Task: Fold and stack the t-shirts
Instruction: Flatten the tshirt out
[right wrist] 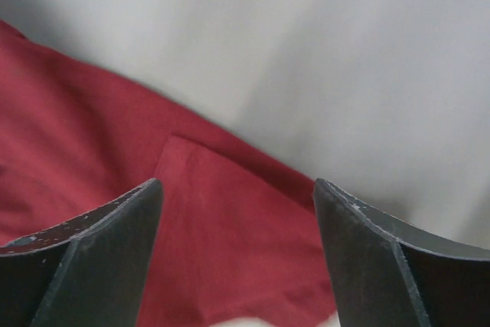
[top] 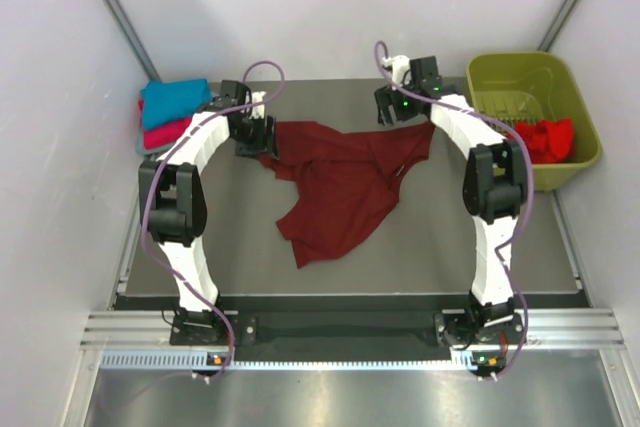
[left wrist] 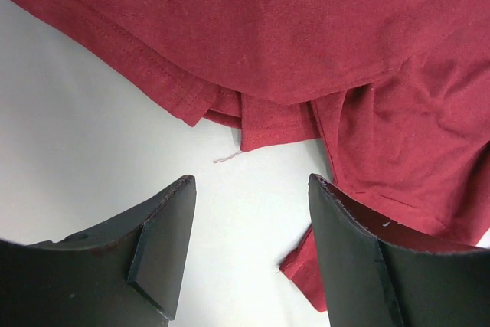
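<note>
Nearest the lens: left gripper [left wrist: 250,189], fingers parted wide, nothing held, dark maroon t-shirt [left wrist: 306,36] crumpled from 12 round to 4 o'clock. Likewise wide and empty, right gripper [right wrist: 237,189], above a shirt corner from 6 to 9 o'clock; touching or not, hard to tell through blur. From above, spread between both grippers.

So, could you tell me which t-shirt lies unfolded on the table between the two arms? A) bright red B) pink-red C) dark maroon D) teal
C: the dark maroon t-shirt lies crumpled and spread out there; the teal t-shirt sits folded at the far left and the bright red t-shirt is in the basket.
</note>
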`<act>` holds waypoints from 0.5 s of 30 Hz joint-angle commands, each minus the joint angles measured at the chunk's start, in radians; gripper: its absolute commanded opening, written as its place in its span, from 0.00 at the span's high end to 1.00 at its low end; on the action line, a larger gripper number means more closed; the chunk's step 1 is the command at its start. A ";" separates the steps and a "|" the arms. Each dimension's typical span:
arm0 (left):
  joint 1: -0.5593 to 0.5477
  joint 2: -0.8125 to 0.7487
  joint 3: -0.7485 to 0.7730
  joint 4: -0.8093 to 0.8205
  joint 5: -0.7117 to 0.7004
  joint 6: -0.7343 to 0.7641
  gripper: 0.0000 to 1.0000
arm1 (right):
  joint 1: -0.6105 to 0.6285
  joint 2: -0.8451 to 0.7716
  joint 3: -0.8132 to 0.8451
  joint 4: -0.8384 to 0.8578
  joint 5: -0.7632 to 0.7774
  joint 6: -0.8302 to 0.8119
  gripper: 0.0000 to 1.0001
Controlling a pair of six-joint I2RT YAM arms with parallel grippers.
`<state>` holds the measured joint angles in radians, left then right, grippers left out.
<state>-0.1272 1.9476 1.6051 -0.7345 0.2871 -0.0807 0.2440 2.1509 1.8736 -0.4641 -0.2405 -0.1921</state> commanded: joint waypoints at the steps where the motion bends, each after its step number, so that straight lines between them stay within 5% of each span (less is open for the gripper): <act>1: -0.002 -0.056 -0.019 0.015 0.003 -0.008 0.35 | 0.043 0.085 0.100 -0.002 0.027 -0.041 0.21; 15: -0.002 -0.098 -0.050 0.017 -0.040 -0.008 0.34 | 0.127 0.250 0.228 0.007 0.084 -0.047 0.29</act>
<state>-0.1272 1.9156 1.5486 -0.7322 0.2501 -0.0807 0.3584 2.3844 2.0583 -0.4847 -0.1776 -0.2279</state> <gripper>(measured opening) 0.656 0.714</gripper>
